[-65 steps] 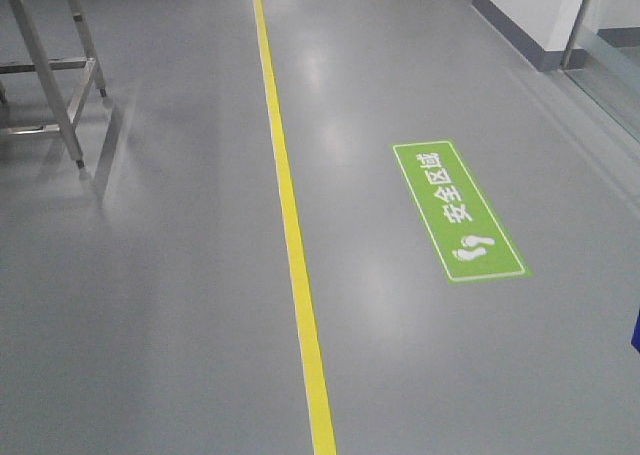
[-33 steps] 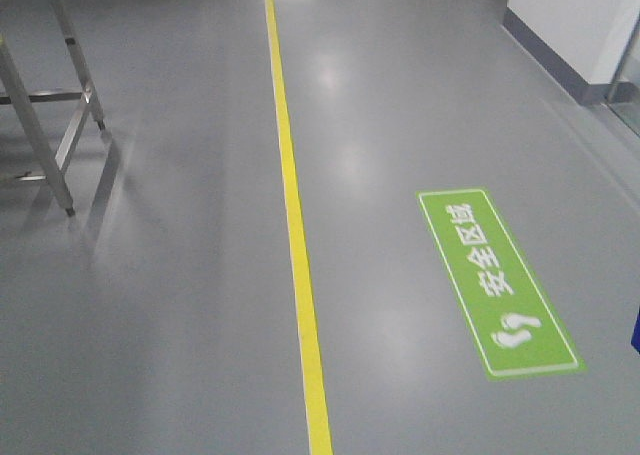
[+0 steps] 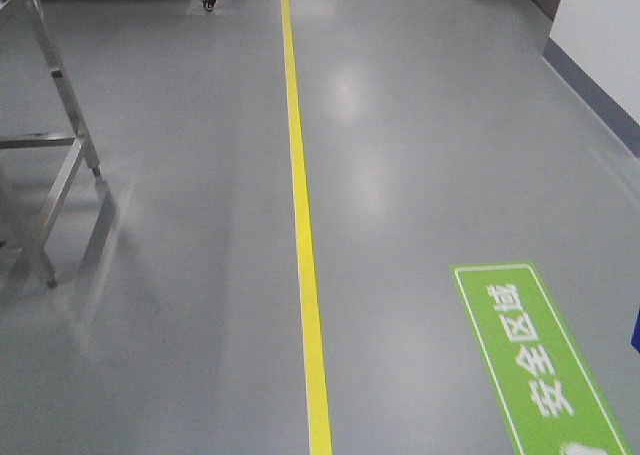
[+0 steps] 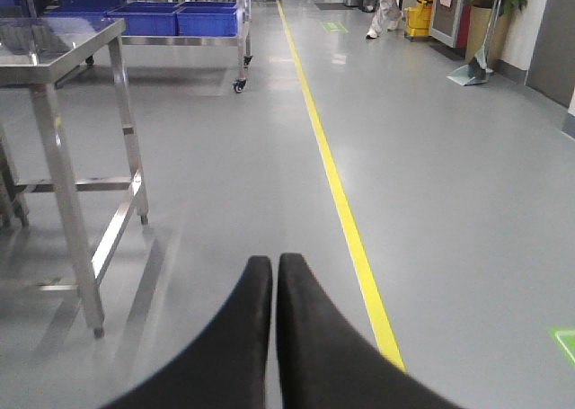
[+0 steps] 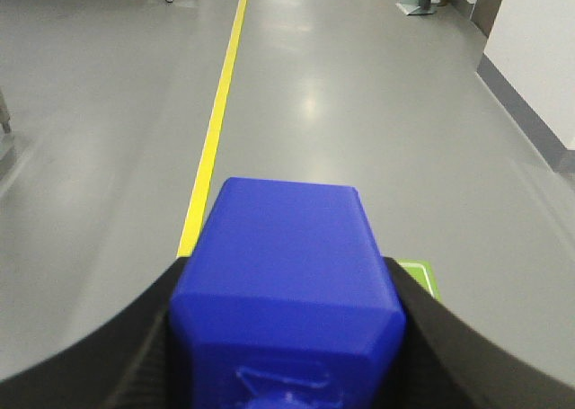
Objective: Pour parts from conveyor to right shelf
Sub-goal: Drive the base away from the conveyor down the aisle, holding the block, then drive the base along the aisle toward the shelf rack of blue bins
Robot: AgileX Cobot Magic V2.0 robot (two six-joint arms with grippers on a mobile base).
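Your right gripper (image 5: 287,267) is clamped on the blue block (image 5: 287,283). Its black fingers (image 5: 108,360) press against the block's two sides, and the small square knob (image 5: 269,393) faces the wrist camera at the lower edge of that view. The block hangs over the glossy grey floor (image 5: 377,112), between the yellow line (image 5: 211,148) on its left and a corner of the green floor sign (image 5: 419,271) just to its right.

Your left gripper (image 4: 273,263) holds nothing, and its two black fingers (image 4: 243,337) lie together with the tips touching. It points along the floor just left of the yellow line.

To the left of that gripper a stainless steel bench (image 4: 54,45) stands on the floor, its top bare and shiny. Beyond the bench, blue bins (image 4: 171,18) sit side by side on a wheeled steel cart (image 4: 180,40).

Far down the aisle, on the other side of the line, you can see a person's legs (image 4: 386,4) beside a yellow bucket (image 4: 419,18).
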